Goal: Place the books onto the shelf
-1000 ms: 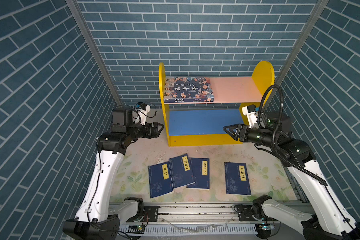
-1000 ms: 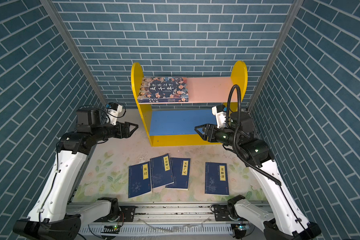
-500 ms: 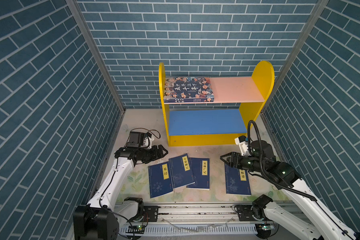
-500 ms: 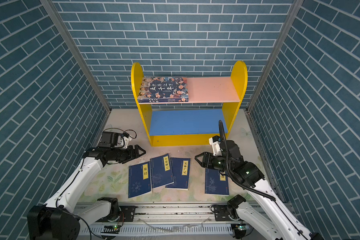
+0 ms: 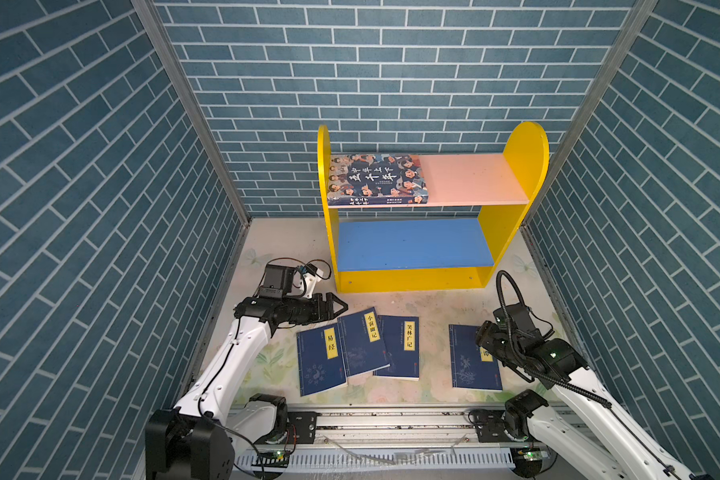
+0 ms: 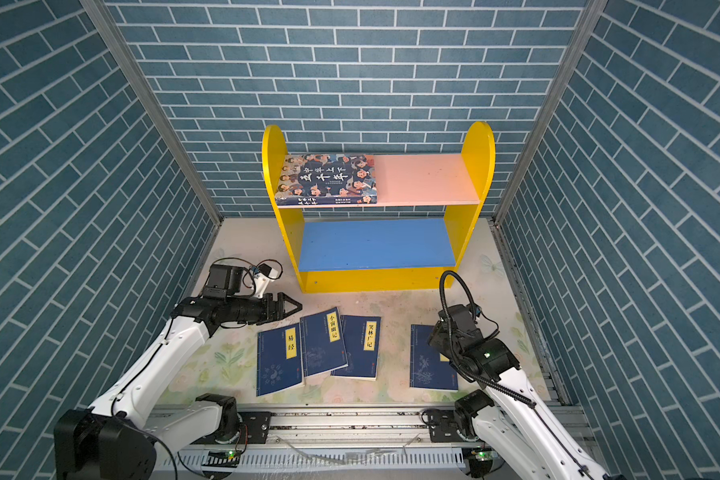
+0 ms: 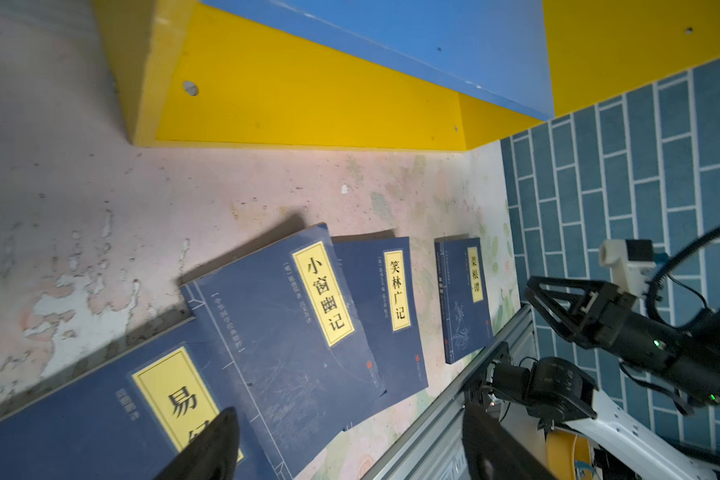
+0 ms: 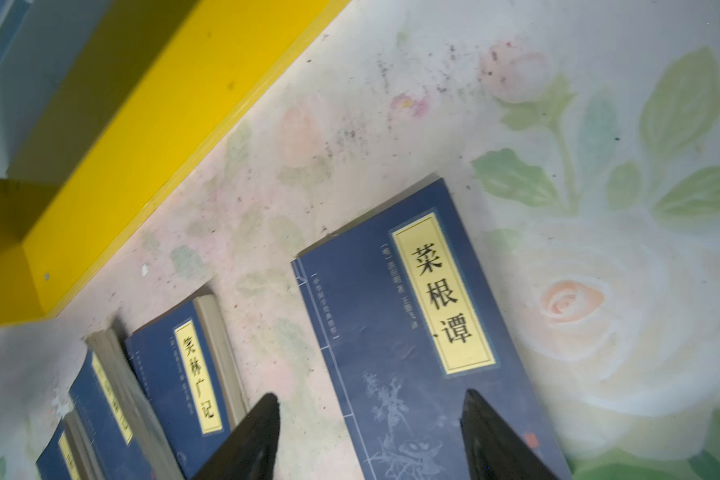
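Right gripper (image 8: 371, 394), jaws wide and empty, hovers over the lone book (image 5: 468, 365); lying flat, its thin cover could slip the pinch. Left gripper (image 7: 350, 410), also wide and empty, faces three overlapped books (image 5: 362, 347): lifting one may drag its neighbours. Beyond, the shelf (image 5: 520, 166) holds only the cartoon book (image 5: 377, 178).

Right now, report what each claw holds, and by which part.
Nothing is held. The left claw hangs open beside the overlapping navy books; the right claw is open over the lone navy book.
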### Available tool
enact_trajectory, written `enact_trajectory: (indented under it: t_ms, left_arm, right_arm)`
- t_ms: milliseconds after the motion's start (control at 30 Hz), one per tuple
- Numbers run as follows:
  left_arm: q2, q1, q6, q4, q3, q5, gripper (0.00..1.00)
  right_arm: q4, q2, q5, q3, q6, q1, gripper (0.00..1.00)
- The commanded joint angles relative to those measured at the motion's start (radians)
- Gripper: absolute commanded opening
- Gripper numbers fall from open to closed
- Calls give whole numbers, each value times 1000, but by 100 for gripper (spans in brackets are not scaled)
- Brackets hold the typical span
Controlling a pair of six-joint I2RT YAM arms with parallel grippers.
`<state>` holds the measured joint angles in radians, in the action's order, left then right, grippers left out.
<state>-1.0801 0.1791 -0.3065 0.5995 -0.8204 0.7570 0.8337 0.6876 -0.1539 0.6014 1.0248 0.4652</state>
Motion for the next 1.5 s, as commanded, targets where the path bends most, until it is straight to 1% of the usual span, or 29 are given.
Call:
enact_trajectory:
  t_ms: [0, 67, 133, 200, 267, 367, 433, 567, 667, 733, 800, 933, 1033, 1167, 1233, 1333, 1400, 1467]
  left_arm:
    - [34, 85, 80, 0, 1, 57, 86]
    - [30, 166, 123, 12, -19, 44, 86]
    - [16, 245, 147, 13, -44, 17, 86]
    - [-14, 321, 171, 11, -75, 1, 86]
    - [-55, 381, 191, 1, -108, -22, 86]
    - [-128, 467, 225, -17, -164, -69, 86]
    - [-180, 517, 239, -25, -197, -77, 86]
    - [-262, 592, 193, -88, -217, -77, 86]
    - [-317, 632, 139, -165, -217, -52, 85]
    - [-360, 657, 101, -202, -229, -58, 85]
    - [-402, 679, 63, -246, -243, -63, 85]
    - [-473, 716, 27, -329, -274, -94, 84]
    - [-539, 729, -48, -418, -276, -108, 84]
    - [-660, 750, -75, -421, -329, -104, 83]
    - [-694, 756, -90, -454, -336, -113, 83]
    - [-731, 769, -114, -516, -352, -124, 83]
    - [-769, 782, -104, -491, -393, -135, 83]
    - [-798, 789, -120, -478, -415, -138, 82]
  right_arm:
    - [8, 20, -34, -31, 39, -72, 72]
    - [-20, 27, 2, -49, 23, -113, 73]
    - [-28, 27, 4, -67, 10, -147, 74]
    - [-70, 33, 58, -95, -15, -198, 75]
    - [-94, 40, 77, -115, -25, -233, 75]
    - [-120, 39, 98, -142, -46, -281, 75]
    - [-128, 39, 106, -154, -66, -305, 76]
    - [-136, 78, 165, -153, -125, -343, 76]
    - [-147, 129, 215, -155, -154, -346, 76]
    - [-160, 163, 267, -158, -175, -346, 74]
    - [-155, 179, 294, -159, -189, -346, 72]
    - [-170, 152, 350, -182, -201, -346, 71]
    - [-164, 156, 411, -187, -207, -346, 69]
    - [-123, 124, 470, -182, -218, -342, 67]
    - [-91, 108, 511, -167, -227, -341, 66]
    - [10, 65, 448, -130, -220, -341, 67]
    - [42, 40, 408, -126, -206, -341, 69]
    - [49, 44, 367, -135, -191, -341, 69]
